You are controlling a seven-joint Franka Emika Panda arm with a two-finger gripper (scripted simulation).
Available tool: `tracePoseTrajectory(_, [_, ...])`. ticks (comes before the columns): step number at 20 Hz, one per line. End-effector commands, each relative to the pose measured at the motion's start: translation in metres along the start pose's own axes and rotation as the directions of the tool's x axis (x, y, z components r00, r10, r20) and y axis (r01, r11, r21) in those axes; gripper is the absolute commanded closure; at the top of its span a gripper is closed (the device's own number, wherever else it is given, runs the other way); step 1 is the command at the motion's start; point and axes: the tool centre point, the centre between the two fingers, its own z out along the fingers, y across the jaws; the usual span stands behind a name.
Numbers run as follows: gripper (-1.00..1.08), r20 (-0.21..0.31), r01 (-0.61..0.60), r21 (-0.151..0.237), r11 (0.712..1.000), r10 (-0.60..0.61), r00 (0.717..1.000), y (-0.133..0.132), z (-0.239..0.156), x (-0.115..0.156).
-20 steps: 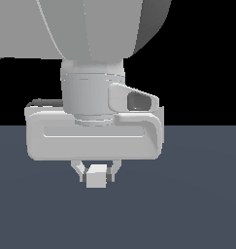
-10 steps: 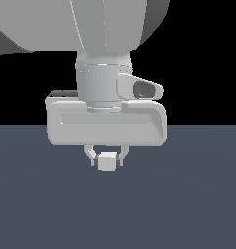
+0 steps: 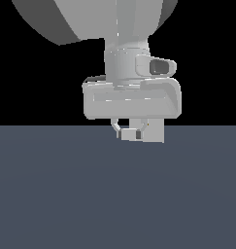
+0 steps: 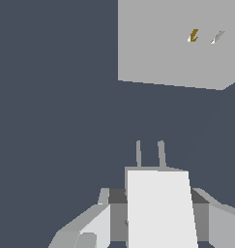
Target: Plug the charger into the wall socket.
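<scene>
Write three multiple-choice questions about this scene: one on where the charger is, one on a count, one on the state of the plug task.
1. Where is the charger?
A. Lying on the floor
B. Between the fingers of the claw
C. On top of the wall socket

2. How many prongs stick out of the charger?
A. Two
B. Three
C. None

3. What is the state of the task?
A. Charger inside the wall socket
B. Charger dropped
C. Charger apart from the wall socket

Answers: 1 B, the exterior view shows the cube clamped between the fingers. 2 A, the wrist view shows two thin prongs. 3 C, the wrist view shows dark floor between prongs and panel.
</scene>
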Motion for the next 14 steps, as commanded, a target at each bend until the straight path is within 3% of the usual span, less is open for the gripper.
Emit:
tracePoseTrajectory(1, [1.08,0.001,-0.045,-0.013,0.999,0.045,0.999,0.009,-0.007,0.013])
tracePoseTrajectory(7, [1.08,-0.001,-0.103,-0.03,0.994,0.103,0.995,0.022,-0.015,0.029])
tracePoseTrajectory(14, [1.08,0.0,-0.103,-0.031,0.994,0.103,0.995,0.023,-0.014,0.029])
